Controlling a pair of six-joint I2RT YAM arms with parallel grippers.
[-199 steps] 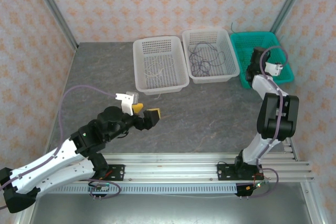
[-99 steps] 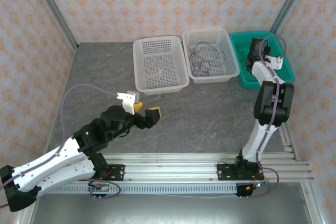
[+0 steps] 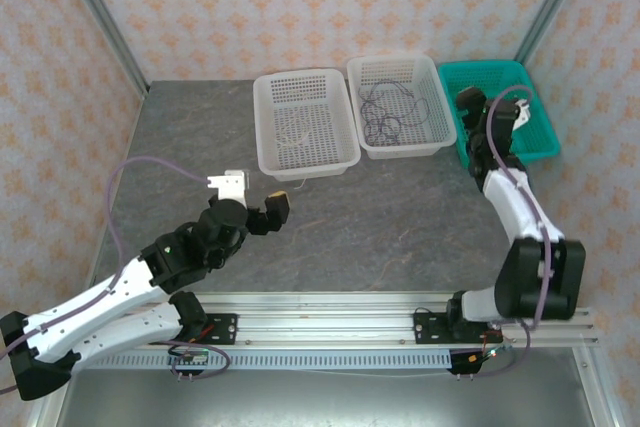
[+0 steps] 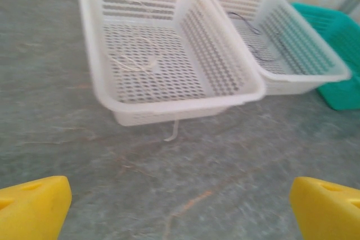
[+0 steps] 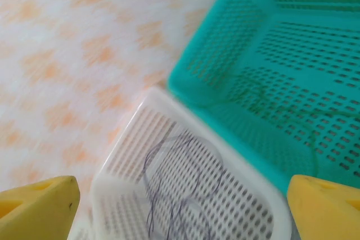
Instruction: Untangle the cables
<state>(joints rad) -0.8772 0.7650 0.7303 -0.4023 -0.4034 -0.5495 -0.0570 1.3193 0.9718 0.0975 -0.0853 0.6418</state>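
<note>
Left hand (image 4: 180,212) and right hand (image 5: 180,206) spread wide, nothing held.
White cable (image 4: 138,64) lies in the white basket (image 4: 185,105) ahead of the left hand; dark cable (image 5: 147,195) and green cable (image 5: 264,95) lie just beyond the right hand, each in its own basket.

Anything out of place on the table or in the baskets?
One thing: a short white strand, likely a cable end, sticks out under the near wall of the left white basket and lies on the table. Otherwise nothing looks spilled or damaged.
</note>
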